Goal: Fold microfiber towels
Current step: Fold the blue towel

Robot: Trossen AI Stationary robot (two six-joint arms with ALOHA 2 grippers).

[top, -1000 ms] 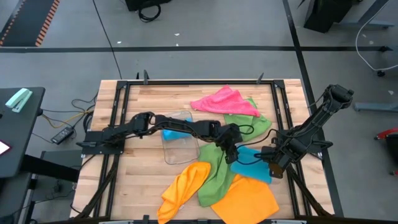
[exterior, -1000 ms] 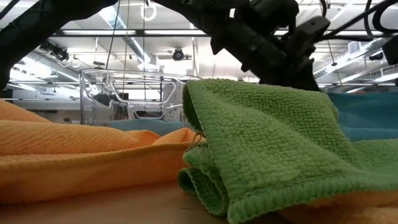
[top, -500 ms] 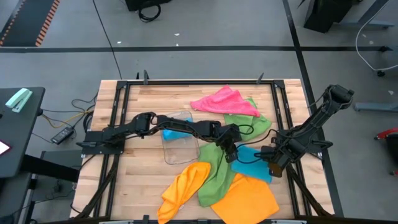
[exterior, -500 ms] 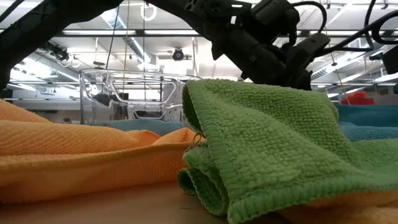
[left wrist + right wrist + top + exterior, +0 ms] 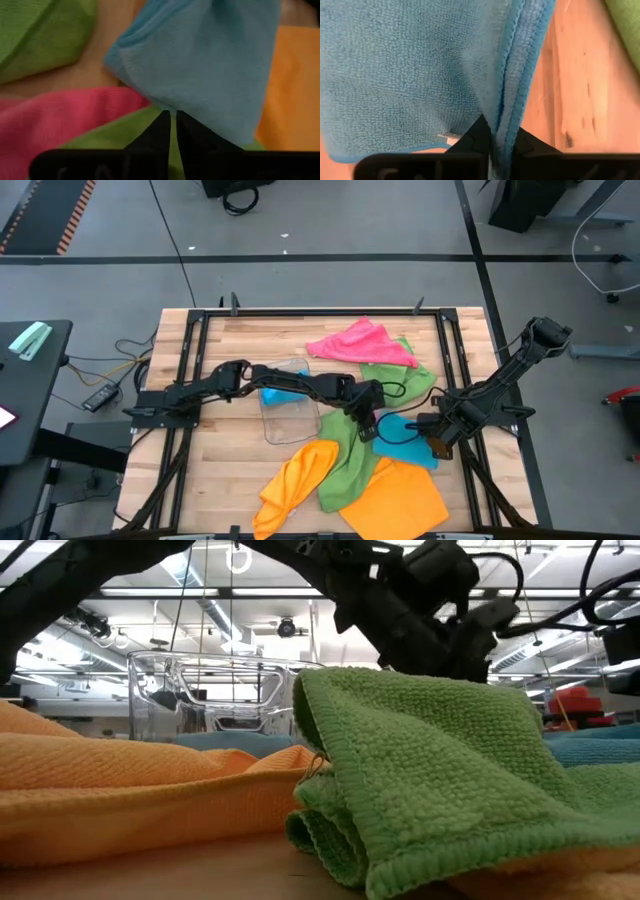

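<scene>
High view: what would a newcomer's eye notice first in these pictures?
First, the bright heap of towels on the right half of the table: pink towel at the far side, orange towels at the near edge, green towel between. In the middle, only the right pincer pinches an edge of the sky blue towel.

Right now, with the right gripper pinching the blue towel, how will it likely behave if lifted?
The blue towel is probably floppy: it drapes in soft folds from the right gripper. Likely light, since thin edges held by the right gripper carry it. Its nap probably resists slipping.
</scene>
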